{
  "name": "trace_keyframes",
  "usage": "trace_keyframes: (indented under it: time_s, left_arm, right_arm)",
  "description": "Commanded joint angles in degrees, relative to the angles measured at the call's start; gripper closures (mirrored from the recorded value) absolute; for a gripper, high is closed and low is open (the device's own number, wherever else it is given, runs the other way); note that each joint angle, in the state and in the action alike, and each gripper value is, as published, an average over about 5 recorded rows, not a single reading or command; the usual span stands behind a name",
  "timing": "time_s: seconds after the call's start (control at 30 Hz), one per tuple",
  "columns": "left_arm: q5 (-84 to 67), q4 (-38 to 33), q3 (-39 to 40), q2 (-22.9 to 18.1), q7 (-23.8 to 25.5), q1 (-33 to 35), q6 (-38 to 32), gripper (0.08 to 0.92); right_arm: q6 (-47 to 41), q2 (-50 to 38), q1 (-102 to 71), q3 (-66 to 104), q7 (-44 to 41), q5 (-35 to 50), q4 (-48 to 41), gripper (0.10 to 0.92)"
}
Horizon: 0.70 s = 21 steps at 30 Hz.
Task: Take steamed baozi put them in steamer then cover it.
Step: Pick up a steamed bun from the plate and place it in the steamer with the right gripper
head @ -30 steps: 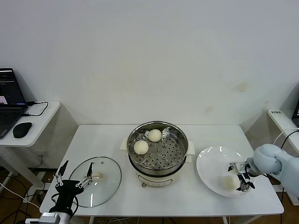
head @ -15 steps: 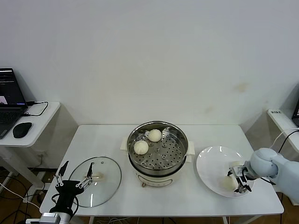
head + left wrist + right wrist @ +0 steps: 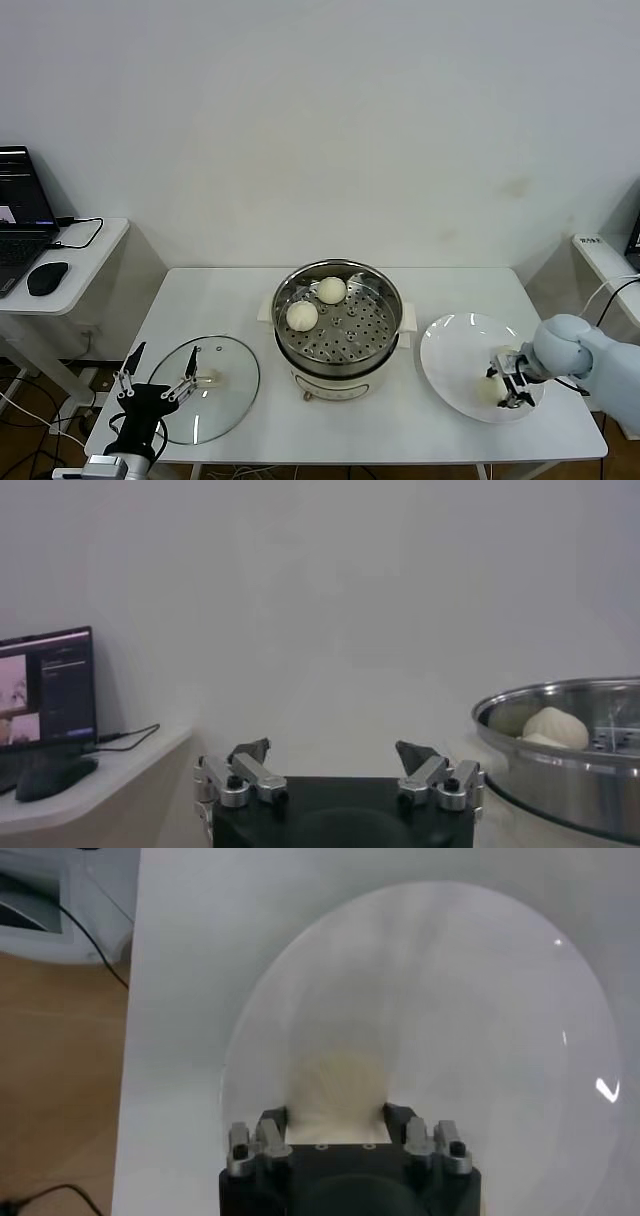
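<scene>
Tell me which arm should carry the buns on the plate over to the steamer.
Right: the right gripper already has its fingers around a baozi on the white plate. The left gripper hangs open by the glass lid.

Plain white wall point(image 3: 320, 120); side desk point(image 3: 75, 265) with laptop point(image 3: 20, 215).

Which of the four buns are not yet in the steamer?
The two buns on the white plate, one of them between the fingers of the right end effector. The other two buns already lie in the steamer.
</scene>
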Motion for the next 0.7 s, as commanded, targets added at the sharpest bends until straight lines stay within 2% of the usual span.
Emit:
trace_keyframes:
  time_s: [0.03, 0.4, 0.7]
  left_arm:
    - [-0.08, -0.12, -0.06, 0.10, 0.01, -0.10, 0.09, 0.177]
    - [-0.42, -0.57, 0.16, 0.51, 0.04, -0.45, 0.07, 0.177]
    - [-0.61, -1.22, -0.07, 0.61, 0.06, -0.46, 0.08, 0.177]
  right_arm:
    - [-0.36, -0.60, 10.55, -4.07, -2.36, 3.36, 0.45, 0.421]
    - [-2.23, 1.76, 37.20, -12.76, -5.72, 13.67, -1.10, 0.414]
    - [-3.64, 16.44, 55.07, -25.55, -1.43, 20.61, -0.94, 0.414]
